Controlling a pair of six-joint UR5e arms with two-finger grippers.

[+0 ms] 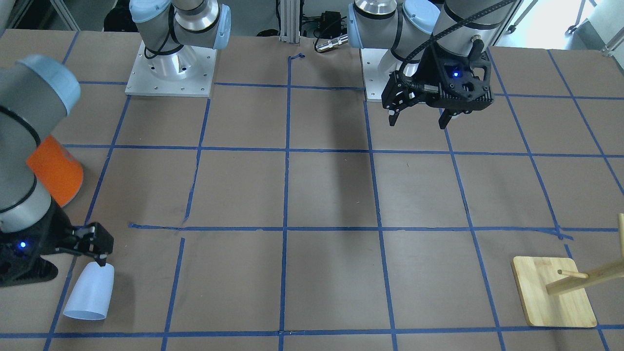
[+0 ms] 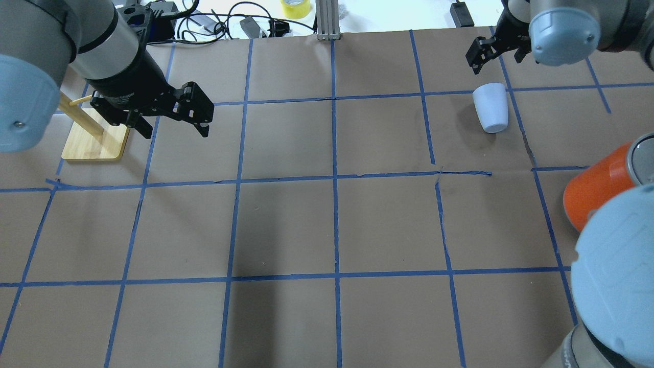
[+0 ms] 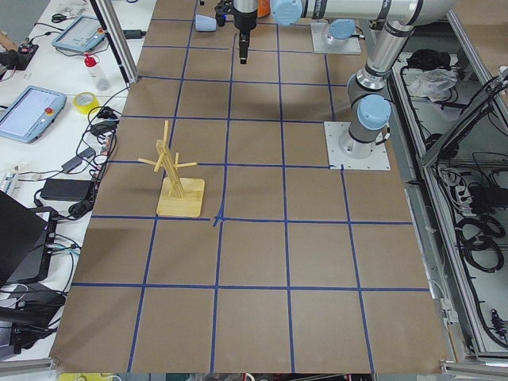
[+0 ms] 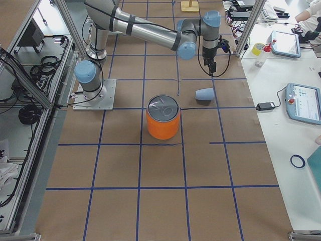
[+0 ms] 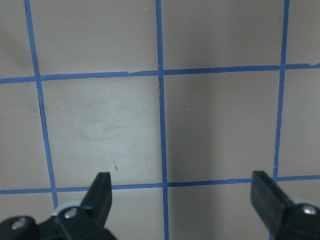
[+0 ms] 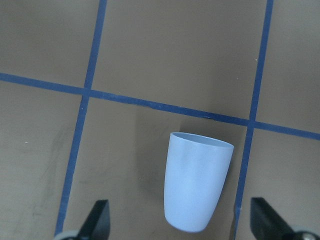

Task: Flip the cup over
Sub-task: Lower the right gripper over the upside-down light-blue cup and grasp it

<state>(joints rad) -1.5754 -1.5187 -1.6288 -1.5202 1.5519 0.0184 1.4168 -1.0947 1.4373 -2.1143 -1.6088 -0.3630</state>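
Cup (image 2: 490, 108) lies on its side at the table's (image 2: 332, 225) far R side, base toward the R gripper (image 2: 495, 54), which hangs just over it w/ fingers spread, prob. to straddle it, while the L gripper (image 1: 418, 121), also apart and empty, idles well away from the wooden rack (image 2: 94, 142).

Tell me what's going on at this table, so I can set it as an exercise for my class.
A two-armed robot is working on flipping a small pale blue cup, which lies on its side on the table. The right gripper hangs open over it, not gripping it. The left gripper is open too, holding nothing, well away from a wooden peg stand. A larger orange container stands untouched on the right arm's side.
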